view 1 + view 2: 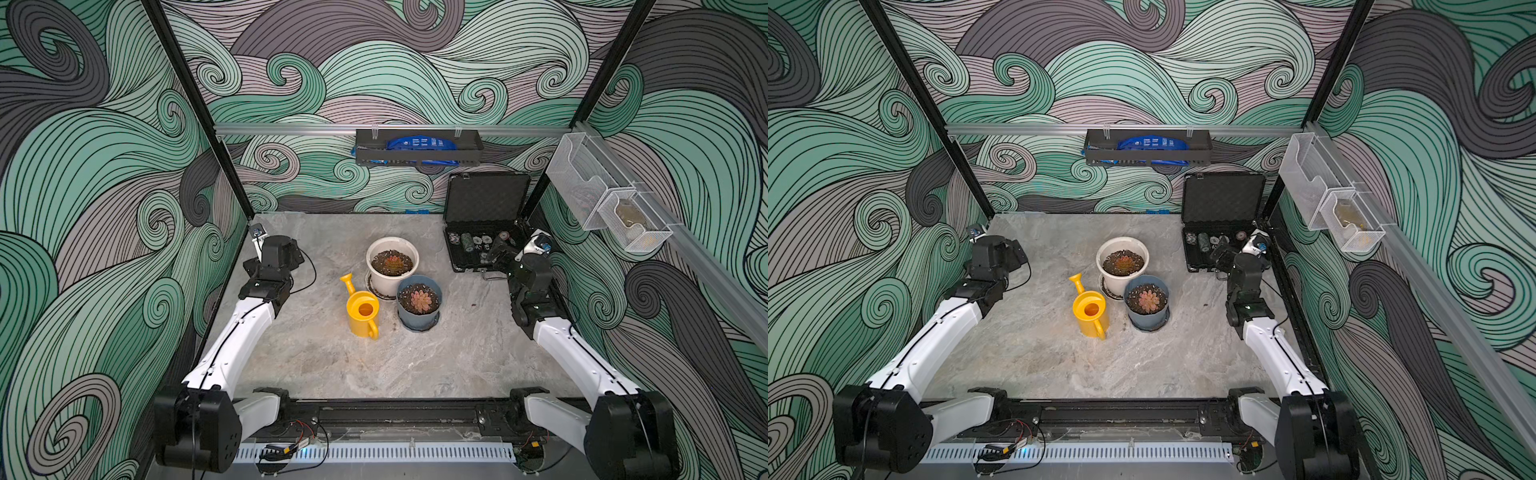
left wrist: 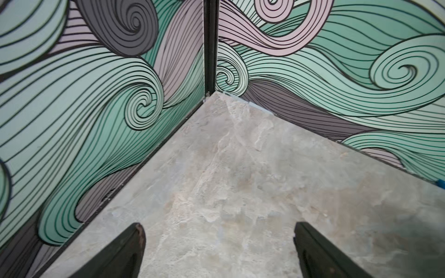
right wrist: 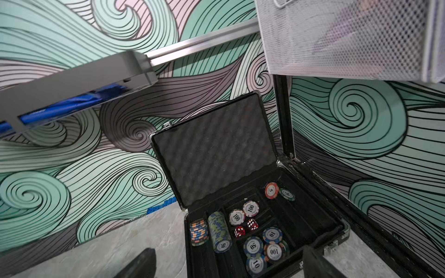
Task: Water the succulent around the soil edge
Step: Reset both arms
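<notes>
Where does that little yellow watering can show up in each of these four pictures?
Top views: the yellow watering can stands mid-table, left of the blue-grey pot in both.
Left wrist: not in it.
Right wrist: not in it.
Shared landmark: the grey marble table.

Both arms have glossy white shell links (image 1: 232,345) with boxy black joint housings (image 1: 195,424), thin black cables along them, and black claw fingers (image 2: 125,252).

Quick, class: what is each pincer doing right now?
Left pincer: open, holding nothing.
Right pincer: open, holding nothing.
</notes>
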